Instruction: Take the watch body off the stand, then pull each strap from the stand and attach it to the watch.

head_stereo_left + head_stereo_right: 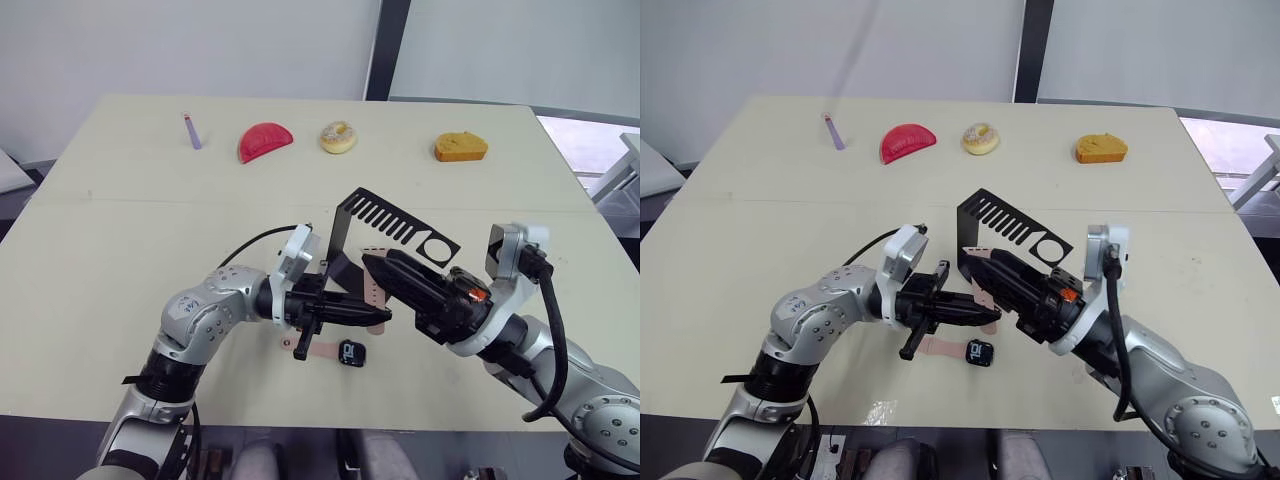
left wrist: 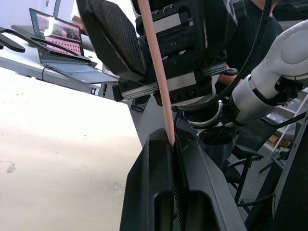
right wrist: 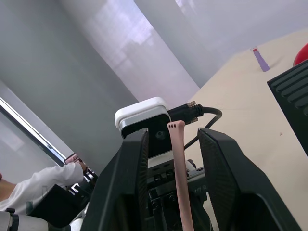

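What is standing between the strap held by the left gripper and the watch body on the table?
Nothing visible. The left gripper is shut on a strap, and the watch body lies on the table just below, one strap already on it. The right gripper is open around the held strap.

Beige table [image 1: 120, 250], stand [image 1: 385, 222], watch body [image 1: 352, 353], purple stick [image 1: 191, 131], toy foods [image 1: 264, 141]

Both arms are extended over the table, with the grippers brought tip to tip. The left gripper [image 1: 372, 318] is held level, pointing toward the right gripper, fingers pressed together on a pink strap [image 2: 157, 72]. The right gripper [image 1: 372, 262] is angled back toward the left one; its fingers [image 3: 126, 178] are spread, the strap standing between them, apparently untouched.
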Robot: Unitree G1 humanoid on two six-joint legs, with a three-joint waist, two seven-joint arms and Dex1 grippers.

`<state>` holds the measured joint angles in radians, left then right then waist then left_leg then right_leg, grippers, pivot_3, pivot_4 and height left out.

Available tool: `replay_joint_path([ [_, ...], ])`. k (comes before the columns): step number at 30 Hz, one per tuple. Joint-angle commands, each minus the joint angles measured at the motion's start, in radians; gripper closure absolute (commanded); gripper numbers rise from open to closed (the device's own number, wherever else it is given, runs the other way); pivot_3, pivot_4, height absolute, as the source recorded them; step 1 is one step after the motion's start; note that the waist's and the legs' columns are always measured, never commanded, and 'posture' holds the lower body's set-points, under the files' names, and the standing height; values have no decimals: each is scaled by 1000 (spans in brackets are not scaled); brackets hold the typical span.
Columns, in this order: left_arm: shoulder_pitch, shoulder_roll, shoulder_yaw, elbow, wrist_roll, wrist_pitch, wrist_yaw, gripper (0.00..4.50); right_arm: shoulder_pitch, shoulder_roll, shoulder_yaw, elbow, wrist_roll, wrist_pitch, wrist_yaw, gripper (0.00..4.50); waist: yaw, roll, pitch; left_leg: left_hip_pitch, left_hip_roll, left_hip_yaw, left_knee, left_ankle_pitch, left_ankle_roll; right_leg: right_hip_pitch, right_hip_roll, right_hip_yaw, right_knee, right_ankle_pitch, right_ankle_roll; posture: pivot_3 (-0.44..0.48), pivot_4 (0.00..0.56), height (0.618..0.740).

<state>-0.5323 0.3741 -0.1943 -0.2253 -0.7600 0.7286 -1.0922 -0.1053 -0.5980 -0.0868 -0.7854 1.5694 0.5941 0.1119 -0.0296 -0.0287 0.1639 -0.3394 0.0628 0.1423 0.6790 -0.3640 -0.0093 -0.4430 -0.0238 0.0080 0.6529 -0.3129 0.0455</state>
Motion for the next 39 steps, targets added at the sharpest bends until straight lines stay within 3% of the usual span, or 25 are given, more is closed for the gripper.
replay_joint_path([
  [1,-1,-4,21,-16,-19,-2,1,4500,1,3,0,-37,-4,-15,-9,2663,0,0,0,0,0,0,0,0,0,0,0,0,0,0,0,0,150,737],
  [39,-26,-21,36,-36,-45,42,23,4500,-9,-25,12,-37,-14,0,4,2663,0,0,0,0,0,0,0,0,0,0,0,0,0,0,0,0,150,737],
])
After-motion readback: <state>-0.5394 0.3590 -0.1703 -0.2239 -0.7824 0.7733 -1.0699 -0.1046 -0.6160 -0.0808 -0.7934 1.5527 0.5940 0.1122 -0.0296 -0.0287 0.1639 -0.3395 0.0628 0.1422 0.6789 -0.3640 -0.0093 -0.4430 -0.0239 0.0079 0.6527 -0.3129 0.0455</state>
